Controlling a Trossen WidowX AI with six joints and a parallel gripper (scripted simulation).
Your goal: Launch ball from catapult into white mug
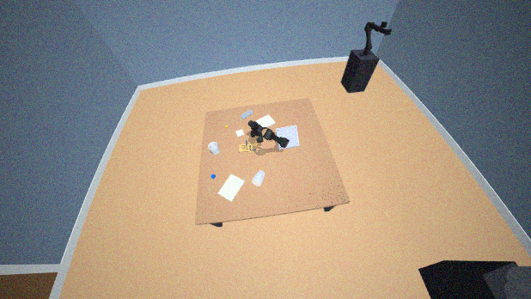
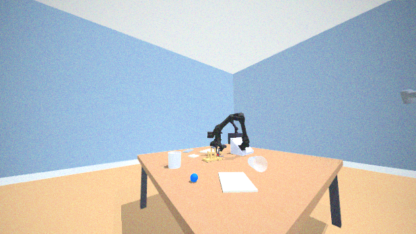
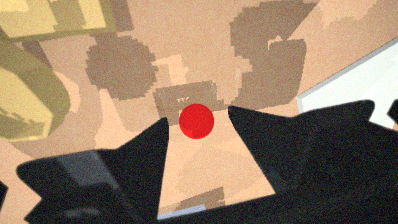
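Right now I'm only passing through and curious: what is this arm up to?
The arm's pincer is low over the table, next to the wooden catapult. Its fingers sit on either side of a small red ball without gripping it yet. The ball isn't loaded, and the white mug stands off to one side, waiting.
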